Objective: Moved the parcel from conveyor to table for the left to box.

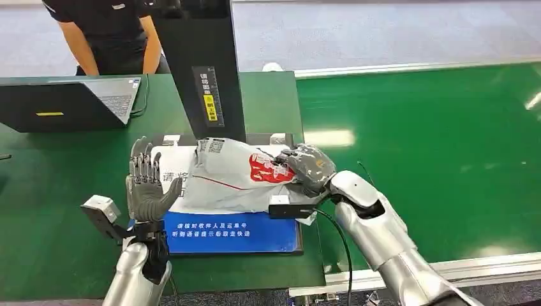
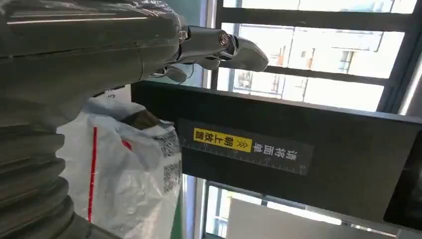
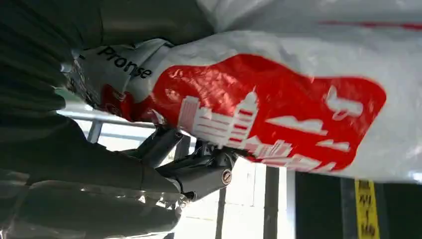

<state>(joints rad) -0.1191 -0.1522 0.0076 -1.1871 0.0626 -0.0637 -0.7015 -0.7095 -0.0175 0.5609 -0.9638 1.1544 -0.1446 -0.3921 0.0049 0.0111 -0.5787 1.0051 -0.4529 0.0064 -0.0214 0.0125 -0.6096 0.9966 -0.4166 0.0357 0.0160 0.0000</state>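
Parcel off conveyor, on desk; right hand gripping it, release pending; left hand released, fingers spread.

"Promse" on parcel

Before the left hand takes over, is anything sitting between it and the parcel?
Nothing visible. The left hand stands open beside the parcel, at the end opposite the right hand, which grips the parcel.
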